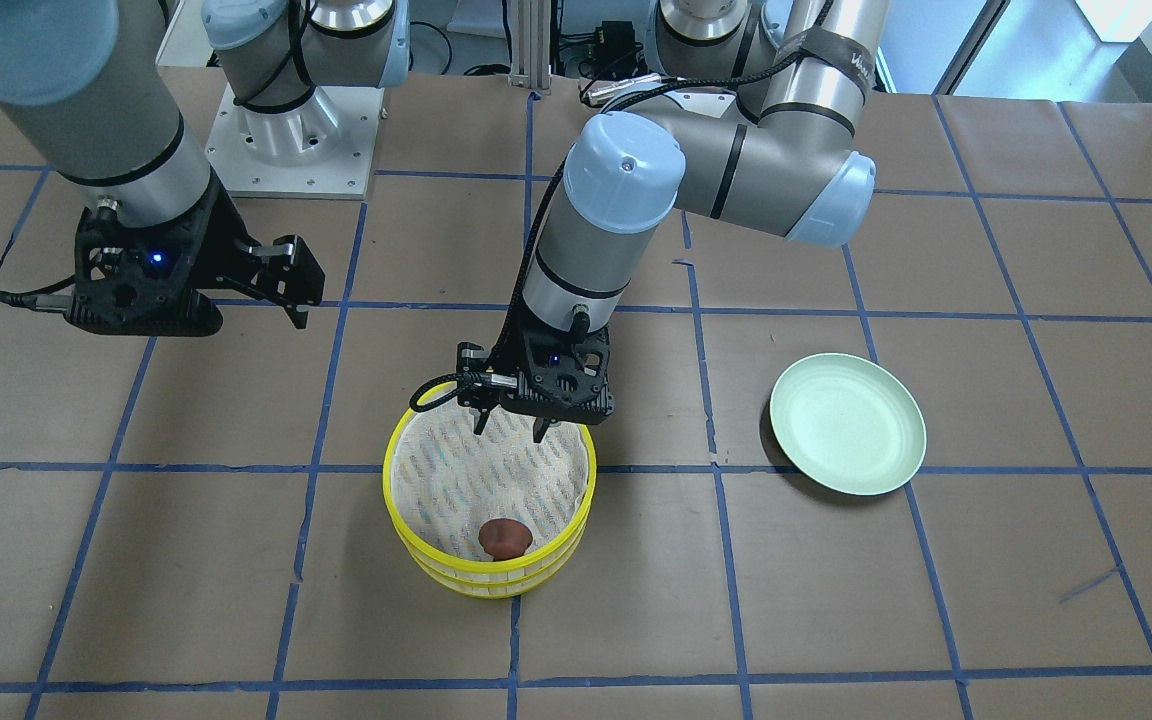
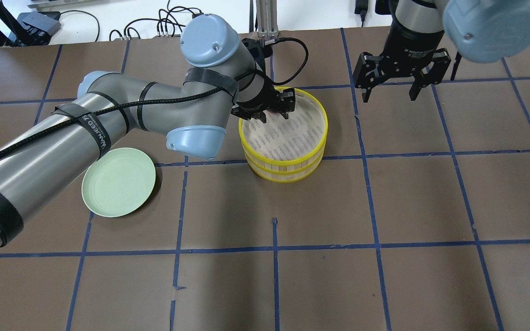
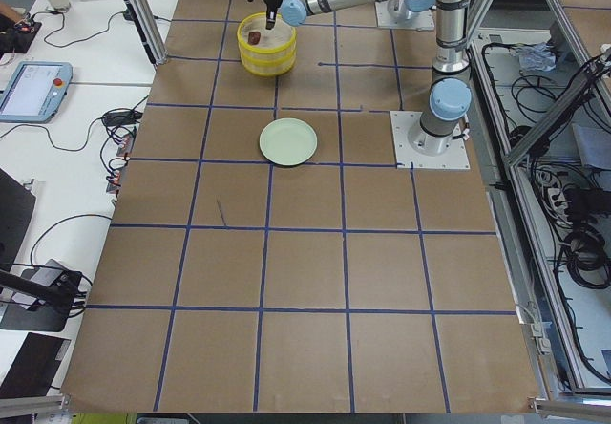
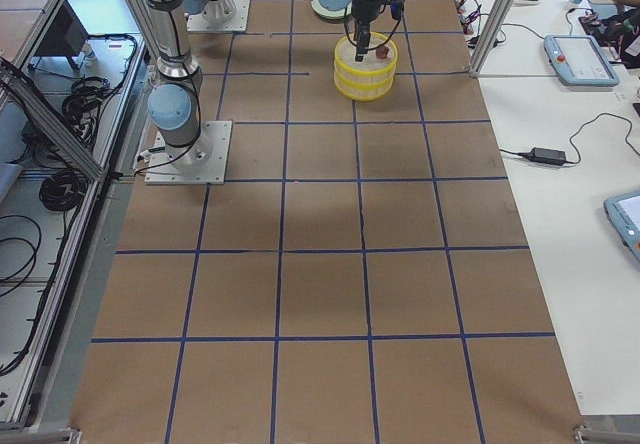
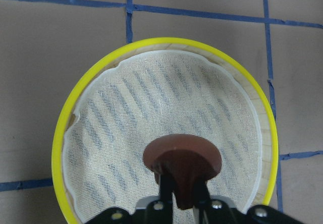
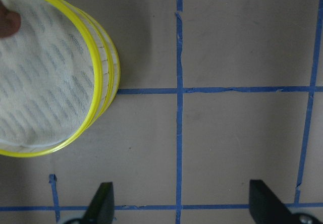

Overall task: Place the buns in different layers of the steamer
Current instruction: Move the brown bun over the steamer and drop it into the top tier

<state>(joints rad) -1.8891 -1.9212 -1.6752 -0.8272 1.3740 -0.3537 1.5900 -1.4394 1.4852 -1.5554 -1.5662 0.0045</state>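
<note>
Brown bun (image 1: 504, 537) is laid in the steamer's (image 1: 481, 583) upper tray, so the left gripper (image 1: 510, 434) above it is held parted, empty.

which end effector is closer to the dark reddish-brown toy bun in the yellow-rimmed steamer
Left. The left end effector hangs open above the yellow-rimmed steamer where the dark reddish-brown toy bun lies; the right end effector is over brown table, apart from the steamer.
</note>
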